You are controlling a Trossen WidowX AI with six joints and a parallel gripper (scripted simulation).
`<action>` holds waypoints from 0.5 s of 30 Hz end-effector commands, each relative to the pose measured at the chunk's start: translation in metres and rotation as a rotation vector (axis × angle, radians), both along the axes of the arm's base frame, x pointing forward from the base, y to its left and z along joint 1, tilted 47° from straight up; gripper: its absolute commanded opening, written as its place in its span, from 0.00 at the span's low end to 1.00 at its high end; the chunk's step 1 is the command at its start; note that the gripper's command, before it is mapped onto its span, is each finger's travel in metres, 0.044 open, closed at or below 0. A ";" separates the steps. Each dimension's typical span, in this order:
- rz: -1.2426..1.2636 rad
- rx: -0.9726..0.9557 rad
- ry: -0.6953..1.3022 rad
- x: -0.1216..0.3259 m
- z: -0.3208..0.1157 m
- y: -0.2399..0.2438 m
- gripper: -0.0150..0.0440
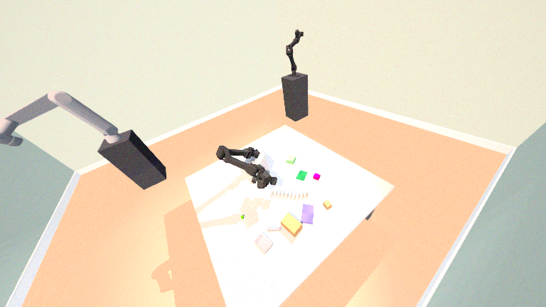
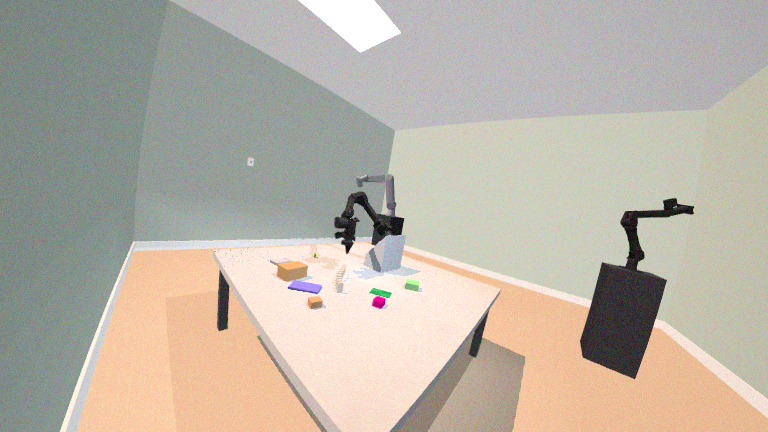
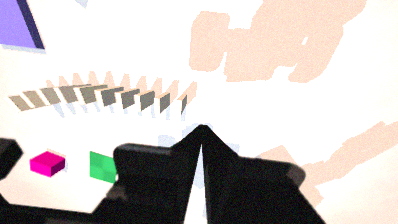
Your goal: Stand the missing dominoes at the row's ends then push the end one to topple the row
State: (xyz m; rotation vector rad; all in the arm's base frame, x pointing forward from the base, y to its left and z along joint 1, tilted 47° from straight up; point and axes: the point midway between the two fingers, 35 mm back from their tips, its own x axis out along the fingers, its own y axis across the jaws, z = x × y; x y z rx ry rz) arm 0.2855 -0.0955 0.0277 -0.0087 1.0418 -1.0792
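A single curved row of several thin, pale dominoes [image 1: 288, 195] [image 2: 339, 280] [image 3: 108, 96] stands upright on the table, with fairly even gaps. In the wrist view the end domino [image 3: 184, 104] nearest my gripper is upright and separate from its neighbour. My gripper [image 2: 348, 251] [image 3: 202, 128] is shut with nothing between its fingertips. It points down and hangs above the table near that end of the row, not touching any domino. No loose domino can be made out in these views. In the top view the arm hides the fingertips.
A purple slab [image 1: 307, 213] [image 2: 305, 286] [image 3: 17, 25] and an orange box [image 1: 291, 224] [image 2: 292, 270] lie on one side of the row. A green tile [image 1: 301, 175] [image 2: 380, 292] [image 3: 102, 166] and magenta cube [image 1: 316, 176] [image 2: 378, 302] [image 3: 47, 164] lie on the other.
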 end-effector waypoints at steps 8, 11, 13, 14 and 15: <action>-0.003 -0.003 -0.004 0.000 0.000 0.000 0.25; -0.003 -0.001 -0.003 0.002 -0.007 -0.008 0.25; -0.003 0.001 -0.003 0.006 -0.028 -0.029 0.25; -0.003 -0.001 -0.003 0.006 -0.039 -0.041 0.25; -0.003 -0.004 -0.003 0.006 -0.048 -0.051 0.25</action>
